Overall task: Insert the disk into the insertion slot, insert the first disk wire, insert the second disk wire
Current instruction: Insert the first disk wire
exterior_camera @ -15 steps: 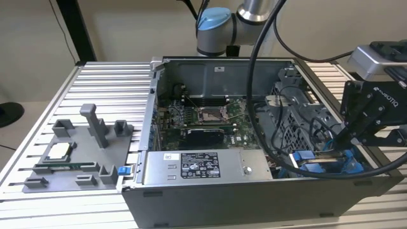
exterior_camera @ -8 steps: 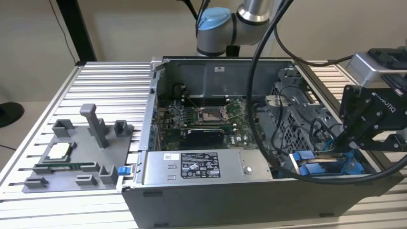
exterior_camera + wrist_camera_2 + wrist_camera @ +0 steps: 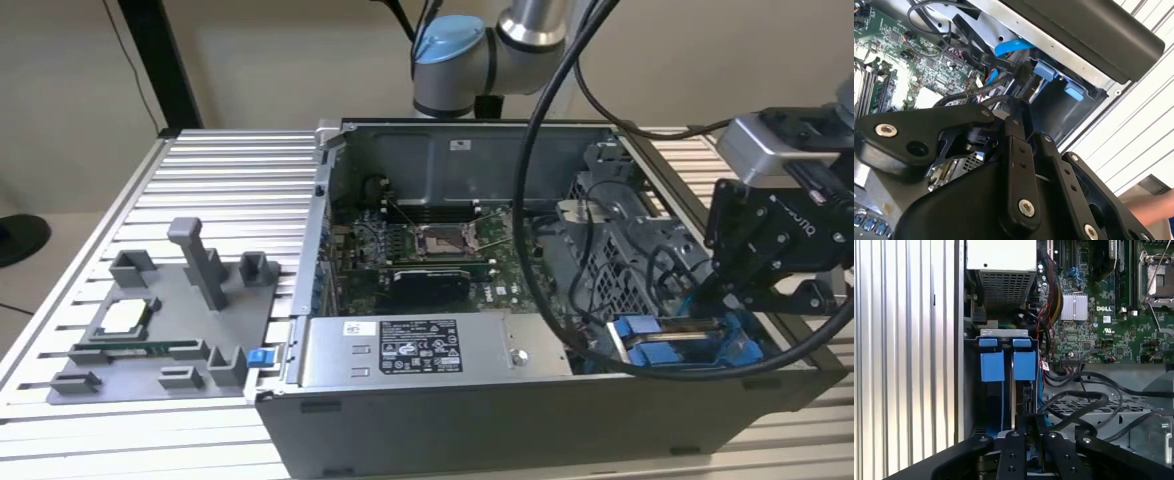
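Two bright blue frames (image 3: 1024, 365) stand side by side in the drive bay at the case's near corner on the exterior view's right (image 3: 654, 340). Between them a thin silver edge of the disk (image 3: 1013, 407) shows, seated in the slot. My gripper (image 3: 1029, 420) hangs directly over this bay (image 3: 721, 300). Its fingers (image 3: 1019, 115) are pressed together on the black plug end of a disk wire (image 3: 1021, 75), right beside the blue frame. The wire's black cable (image 3: 974, 92) trails back across the board.
The open computer case (image 3: 320, 200) lies on a slatted metal table. A grey labelled power-supply box (image 3: 414, 350) sits along its near side and the motherboard (image 3: 427, 250) behind it. Loose black cables (image 3: 1094, 400) loop beside the bay. A grey fixture (image 3: 147, 330) holds parts at the exterior view's left.
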Motion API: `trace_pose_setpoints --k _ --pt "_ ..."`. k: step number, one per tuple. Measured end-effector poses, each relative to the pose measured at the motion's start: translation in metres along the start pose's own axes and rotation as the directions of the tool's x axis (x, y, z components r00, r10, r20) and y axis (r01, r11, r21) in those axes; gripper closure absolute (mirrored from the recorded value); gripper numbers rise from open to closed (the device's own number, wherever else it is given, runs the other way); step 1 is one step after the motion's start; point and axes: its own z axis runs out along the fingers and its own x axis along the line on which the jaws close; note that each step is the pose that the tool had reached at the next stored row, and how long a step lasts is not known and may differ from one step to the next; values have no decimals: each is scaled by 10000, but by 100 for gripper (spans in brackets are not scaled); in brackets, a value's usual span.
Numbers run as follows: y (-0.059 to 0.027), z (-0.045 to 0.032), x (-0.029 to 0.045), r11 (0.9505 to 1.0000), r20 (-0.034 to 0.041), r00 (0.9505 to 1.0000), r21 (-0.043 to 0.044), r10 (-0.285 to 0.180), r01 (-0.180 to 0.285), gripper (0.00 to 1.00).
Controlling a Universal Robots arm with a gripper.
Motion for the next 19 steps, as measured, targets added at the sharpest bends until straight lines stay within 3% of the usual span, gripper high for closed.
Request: trace_pose_setpoints --k 6,19 --pt "-66 34 -40 10000 11 10000 -2 -17 17 100" --pt "-73 93 -28 10000 7 10000 10 -53 53 100"
